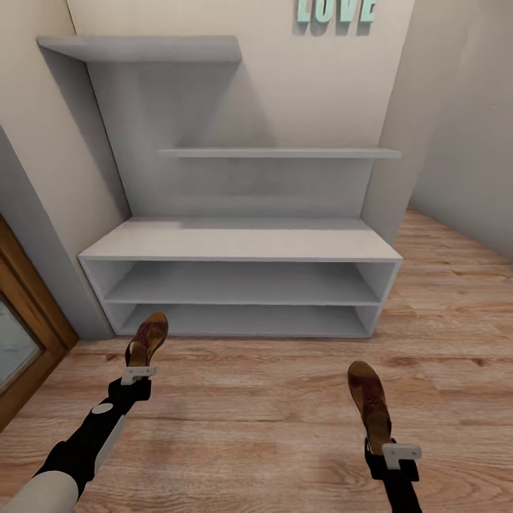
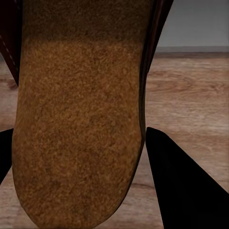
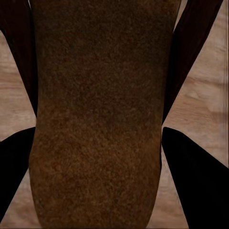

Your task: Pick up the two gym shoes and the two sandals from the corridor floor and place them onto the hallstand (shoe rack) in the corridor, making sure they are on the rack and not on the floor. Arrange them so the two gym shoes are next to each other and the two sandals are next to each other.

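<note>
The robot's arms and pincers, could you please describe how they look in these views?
The left arm is black with a pale grey-white panel and a small round grey disc on the forearm. The right arm is black where it shows. Each carries a small light-grey bracket near the wrist. The left pincer and right pincer have dark, tapered fingers. No cables show.

the hallstand point(image 1: 242, 242) is a flat light grey, shelves and back alike. the corridor floor point(image 1: 271, 399) is light-brown wood grain in planks. each sandal point(image 1: 147, 340) point(image 1: 369, 400) has a tan-brown, speckled footbed point(image 2: 78, 119) with dark-brown leather edging (reddish in places). the arms are black, the left with white panels. the wall point(image 1: 320, 85) is cream, carrying mint-green letters point(image 1: 335, 11).
</note>
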Tool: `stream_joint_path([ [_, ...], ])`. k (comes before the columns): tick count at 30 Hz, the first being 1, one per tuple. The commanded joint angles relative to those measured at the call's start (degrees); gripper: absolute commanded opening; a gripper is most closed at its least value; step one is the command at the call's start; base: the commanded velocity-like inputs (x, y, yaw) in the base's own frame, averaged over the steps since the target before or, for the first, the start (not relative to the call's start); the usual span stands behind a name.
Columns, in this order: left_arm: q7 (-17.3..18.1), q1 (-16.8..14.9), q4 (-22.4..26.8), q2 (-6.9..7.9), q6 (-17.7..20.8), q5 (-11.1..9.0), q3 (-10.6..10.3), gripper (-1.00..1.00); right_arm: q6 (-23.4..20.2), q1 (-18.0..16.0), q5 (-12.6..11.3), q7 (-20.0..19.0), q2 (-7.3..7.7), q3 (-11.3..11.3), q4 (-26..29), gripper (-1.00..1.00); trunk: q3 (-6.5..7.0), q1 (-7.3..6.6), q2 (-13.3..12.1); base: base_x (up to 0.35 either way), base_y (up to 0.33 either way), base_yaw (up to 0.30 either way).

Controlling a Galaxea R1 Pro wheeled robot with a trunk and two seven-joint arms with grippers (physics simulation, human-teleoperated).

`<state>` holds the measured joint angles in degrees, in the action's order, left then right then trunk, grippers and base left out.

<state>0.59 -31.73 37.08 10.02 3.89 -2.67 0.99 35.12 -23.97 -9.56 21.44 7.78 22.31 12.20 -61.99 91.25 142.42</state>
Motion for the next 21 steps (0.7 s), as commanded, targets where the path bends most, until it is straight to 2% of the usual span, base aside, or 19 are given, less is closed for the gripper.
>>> stream_joint_path([
  [1, 0.1, 0.0, 0.1, -0.01, 0.4, -0.1, 0.1, -1.0, 0.2, 0.0, -1.3, -0.6, 0.48, 0.6, 0.0, -1.0, -0.05, -0.01, 0.0, 0.0, 0.0, 0.0],
  [3, 0.1, 0.0, 0.1, -0.05, 0.3, -0.1, 0.0, -1.0, 0.4, 0.0, -4.9, -5.4, 1.95, 0.5, 0.0, -1.0, -0.05, -0.01, 0.0, 0.0, 0.0, 0.0],
  [4, 0.1, 0.0, 0.1, -0.05, 0.3, -0.1, 0.0, -1.0, 0.5, 0.0, -5.9, -7.0, 2.31, 0.5, 0.0, -1.0, -0.05, -0.01, 0.0, 0.0, 0.0, 0.0],
  [6, 0.1, 0.0, 0.1, -0.08, 0.3, -0.1, 0.0, -1.0, 0.5, 0.0, -9.9, -13.7, 3.72, 0.5, 0.0, -1.0, -0.05, -0.01, 0.0, 0.0, 0.0, 0.0],
  [7, 0.1, 0.0, 0.1, -0.08, 0.3, -0.2, 0.0, -1.0, 0.5, 0.0, -11.0, -15.4, 4.09, 0.5, 0.0, -1.0, -0.05, -0.01, 0.0, 0.0, 0.0, 0.0],
  [8, 0.1, 0.1, 0.1, -0.06, 0.3, -0.2, 0.1, -1.0, 0.5, 0.0, -13.1, -18.6, 4.82, 0.5, 0.0, -1.0, -0.05, -0.01, 0.0, 0.0, 0.0, 0.0],
  [11, 0.1, 0.1, 0.2, -0.03, 0.3, -0.1, 0.1, -1.0, 0.6, 0.0, -16.5, -24.2, 6.4, 0.5, 0.0, -1.0, -0.05, -0.01, 0.0, 0.0, 0.0, 0.0],
  [12, 0.1, 0.1, 0.2, -0.03, 0.3, -0.1, 0.1, -1.0, 0.6, 0.0, -16.5, -24.2, 6.4, 0.5, 0.0, -1.0, -0.05, -0.01, 0.0, 0.0, 0.0, 0.0],
  [14, 0.1, 0.1, 0.2, -0.01, 0.3, -0.1, 0.1, -1.0, 0.6, 0.0, -18.7, -28.3, 7.75, 0.5, 0.0, -1.0, -0.05, -0.01, 0.0, 0.0, 0.0, 0.0],
  [21, 0.1, 0.1, 0.2, 0.0, 0.4, -0.1, 0.1, -1.0, 0.5, 0.0, -21.2, -31.4, 9.69, 0.5, 0.0, -1.0, -0.05, -0.01, 0.0, 0.0, 0.0, 0.0],
])
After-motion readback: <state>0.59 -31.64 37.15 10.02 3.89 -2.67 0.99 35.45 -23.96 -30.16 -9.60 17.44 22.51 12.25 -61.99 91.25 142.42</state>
